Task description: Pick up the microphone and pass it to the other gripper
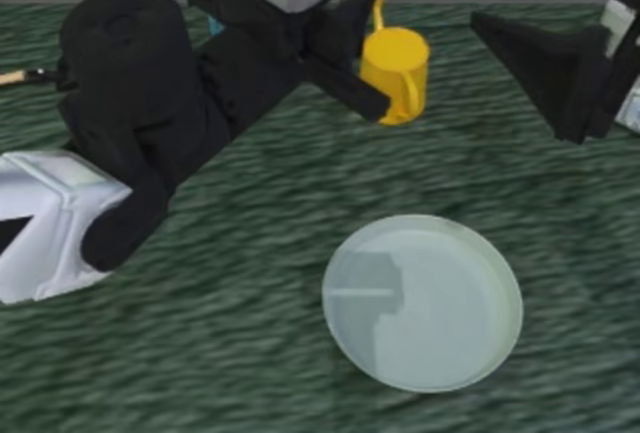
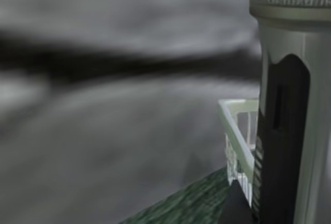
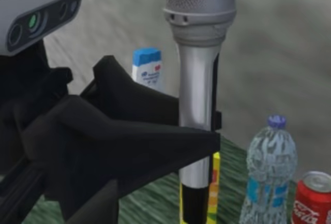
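Green textured table (image 1: 250, 353) lies below; your left gripper (image 1: 345, 48) clamps the microphone (image 3: 199, 79) upright, aloft; bring the right gripper (image 1: 535, 68), fingers spread and empty, squarely around the handle before releasing.

There are two robot hands: the left hand (image 1: 350, 53) and the right hand (image 1: 530, 63). There is one microphone (image 3: 199, 79). On the surface (image 1: 200, 353) I count one yellow mug (image 1: 395, 73) and one round pale plate (image 1: 422, 303). In the right wrist view there are also one clear water bottle (image 3: 269, 177), one red soda can (image 3: 313, 198) and one white bottle with a blue cap (image 3: 147, 69).
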{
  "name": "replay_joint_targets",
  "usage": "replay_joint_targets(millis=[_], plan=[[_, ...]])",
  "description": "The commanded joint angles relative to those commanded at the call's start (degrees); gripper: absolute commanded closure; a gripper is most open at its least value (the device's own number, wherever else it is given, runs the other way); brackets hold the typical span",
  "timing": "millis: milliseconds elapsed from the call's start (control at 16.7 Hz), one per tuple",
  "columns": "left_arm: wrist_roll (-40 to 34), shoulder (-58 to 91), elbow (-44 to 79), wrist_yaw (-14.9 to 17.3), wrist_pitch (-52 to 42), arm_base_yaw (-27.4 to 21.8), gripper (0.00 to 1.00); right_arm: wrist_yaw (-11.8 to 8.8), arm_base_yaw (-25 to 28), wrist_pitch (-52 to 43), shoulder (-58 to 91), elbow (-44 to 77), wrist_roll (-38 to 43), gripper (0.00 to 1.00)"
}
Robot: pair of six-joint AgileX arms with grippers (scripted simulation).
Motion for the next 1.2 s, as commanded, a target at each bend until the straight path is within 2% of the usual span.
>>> replay_joint_targets(millis=[120,240,600,780,1080,1200], plan=[[0.0,0.0,0.0,0.0,0.0,0.0,1.0,-3.0,1.2,1.4,4.9,3.3,0.0,0.0],[0.0,0.0,0.0,0.0,0.0,0.0,1.0,-4.8,1.9,2.0,7.7,5.1,0.1,0.0],[0.0,0.0,0.0,0.0,0.0,0.0,1.0,-5.0,1.8,2.1,8.3,5.4,0.1,0.0],[0.0,0.0,0.0,0.0,0.0,0.0,1.0,-2.7,4.4,2.8,12.0,8.6,0.2,0.0],[0.0,0.0,0.0,0.0,0.0,0.0,1.0,4.1,11.0,4.4,22.2,17.3,0.6,0.0],[0.0,0.0,0.0,0.0,0.0,0.0,1.0,6.0,12.9,4.8,25.0,19.7,0.7,0.0]])
